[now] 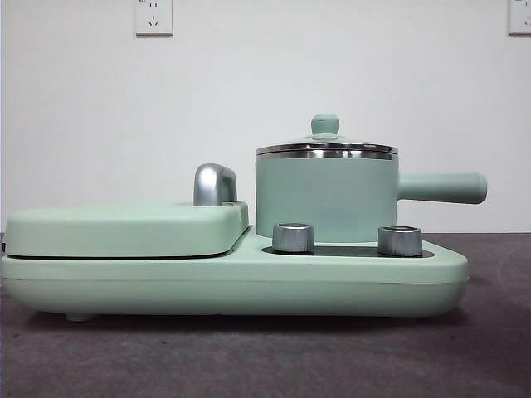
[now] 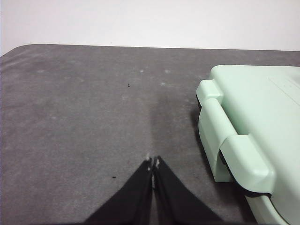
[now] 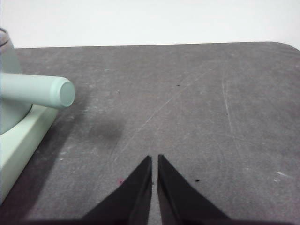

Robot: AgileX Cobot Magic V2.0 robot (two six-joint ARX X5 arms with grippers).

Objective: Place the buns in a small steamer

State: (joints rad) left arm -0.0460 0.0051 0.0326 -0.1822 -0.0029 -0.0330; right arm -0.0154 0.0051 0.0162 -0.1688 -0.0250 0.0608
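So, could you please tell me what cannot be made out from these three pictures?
- Steamer contents: front view, the green wall and the lid seen edge-on hide the inside.
- Buns: in no view, so their place cannot be told.
- Griddle section: left wrist view, cut off by the picture's edge.
- Steamer handle: right wrist view, its pot is cut off by the picture's edge.

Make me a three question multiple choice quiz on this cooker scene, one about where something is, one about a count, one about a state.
1. Where does the small steamer sit?
A. on the cooker base, beside the closed griddle
B. on the bare table

2. How many steel knobs show in the front view?
A. four
B. two

3. The steamer's lid is:
A. on
B. off

Answers: 1 A, the base carries it; 2 B, both stand before the pot; 3 A, its steel rim rests on the pot.
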